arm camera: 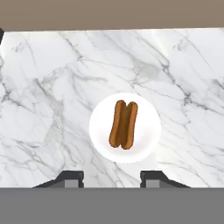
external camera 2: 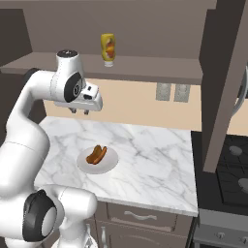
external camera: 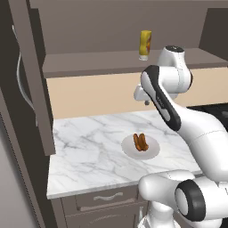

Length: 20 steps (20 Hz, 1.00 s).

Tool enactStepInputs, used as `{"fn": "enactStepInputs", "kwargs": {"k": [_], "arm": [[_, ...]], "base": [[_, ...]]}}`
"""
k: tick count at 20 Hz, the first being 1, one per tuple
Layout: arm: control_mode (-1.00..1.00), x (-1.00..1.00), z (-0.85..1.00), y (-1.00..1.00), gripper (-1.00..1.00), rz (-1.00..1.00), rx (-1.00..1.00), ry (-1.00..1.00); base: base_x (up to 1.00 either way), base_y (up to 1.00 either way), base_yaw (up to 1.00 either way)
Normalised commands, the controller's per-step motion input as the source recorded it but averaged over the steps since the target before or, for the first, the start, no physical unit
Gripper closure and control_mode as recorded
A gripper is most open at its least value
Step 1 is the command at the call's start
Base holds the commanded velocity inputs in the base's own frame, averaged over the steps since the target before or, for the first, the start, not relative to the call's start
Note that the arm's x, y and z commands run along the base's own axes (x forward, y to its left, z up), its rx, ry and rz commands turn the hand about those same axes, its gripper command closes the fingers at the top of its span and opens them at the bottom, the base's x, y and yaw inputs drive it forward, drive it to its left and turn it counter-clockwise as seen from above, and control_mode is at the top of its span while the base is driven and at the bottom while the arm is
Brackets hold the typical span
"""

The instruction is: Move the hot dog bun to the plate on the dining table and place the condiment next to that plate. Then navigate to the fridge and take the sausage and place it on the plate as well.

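Note:
A brown split hot dog bun (external camera: pixel 140 142) (external camera 2: pixel 96 154) (arm camera: pixel 123 124) lies on a round white plate (external camera: pixel 152 150) (external camera 2: pixel 111 163) (arm camera: pixel 146 131) on the marble counter. The condiment, a yellow bottle (external camera: pixel 145 44) (external camera 2: pixel 108 48), stands on the brown ledge behind the counter. My gripper (external camera: pixel 145 101) (external camera 2: pixel 80 111) (arm camera: pixel 111 177) hangs well above the counter, in front of the plate and pointing down at it. It is open, with nothing between its fingers. The sausage is out of view.
The marble counter (external camera: pixel 89 147) (external camera 2: pixel 160 160) has drawers below its front edge. A tall dark panel with a curved handle (external camera: pixel 20 80) stands at its left end. A dark stovetop (external camera 2: pixel 232 164) adjoins the counter on the right, past a brown upright panel (external camera 2: pixel 223 82).

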Motion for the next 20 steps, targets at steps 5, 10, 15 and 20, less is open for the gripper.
{"fn": "enactStepInputs", "kwargs": {"k": [5,10,15,20], "arm": [[-1.00,0.00,-0.01,0.00,-1.00,0.00,0.00,0.00],[-1.00,-0.04,-0.35,0.00,-1.00,0.00,-0.01,0.12],[-1.00,-0.04,-0.75,0.00,-1.00,-0.03,-0.06,0.16],[-1.00,-0.02,-0.78,0.00,-1.00,-0.05,-0.14,0.03]], "base": [[0.00,0.00,0.00],[0.00,0.00,0.00],[0.00,0.00,0.00],[0.00,0.00,0.00]]}}
